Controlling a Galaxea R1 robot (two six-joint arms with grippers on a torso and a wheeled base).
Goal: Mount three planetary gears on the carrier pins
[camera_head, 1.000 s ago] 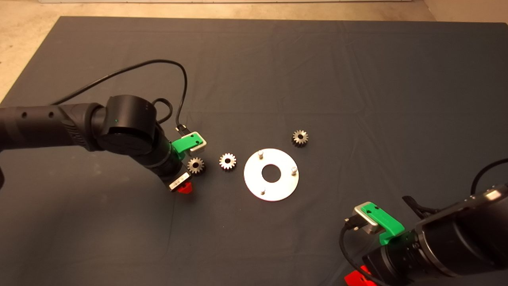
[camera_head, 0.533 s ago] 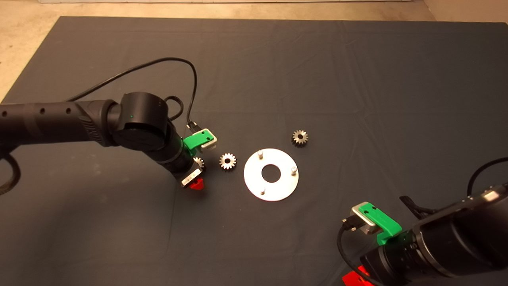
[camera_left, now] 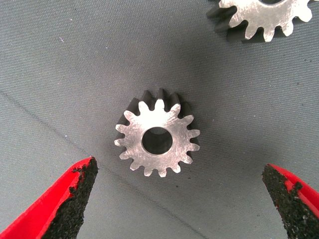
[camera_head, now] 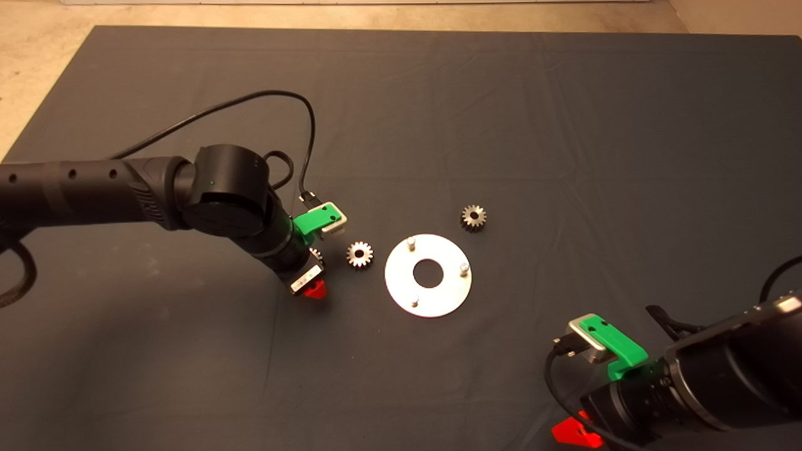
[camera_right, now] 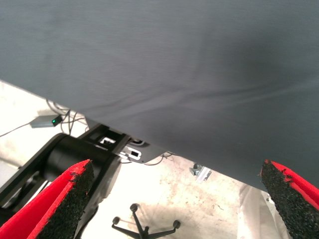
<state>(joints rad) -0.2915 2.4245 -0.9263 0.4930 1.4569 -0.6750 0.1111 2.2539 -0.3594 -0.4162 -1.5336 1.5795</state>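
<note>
While L gripper hovers fingers spread, gear lies flat, bore axis up; R gripper moving, fingers spread.

We see a dark mat carrying a silver disc; two gears lie to its left, a third at its upper right.

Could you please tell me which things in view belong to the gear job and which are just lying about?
Belonging to the job:
- three planetary gears
- carrier pins on the disc
- left gripper, jaws open around one gear

Lying about:
- right gripper, moving, jaws open, near the mat edge
- cables on the floor
</note>
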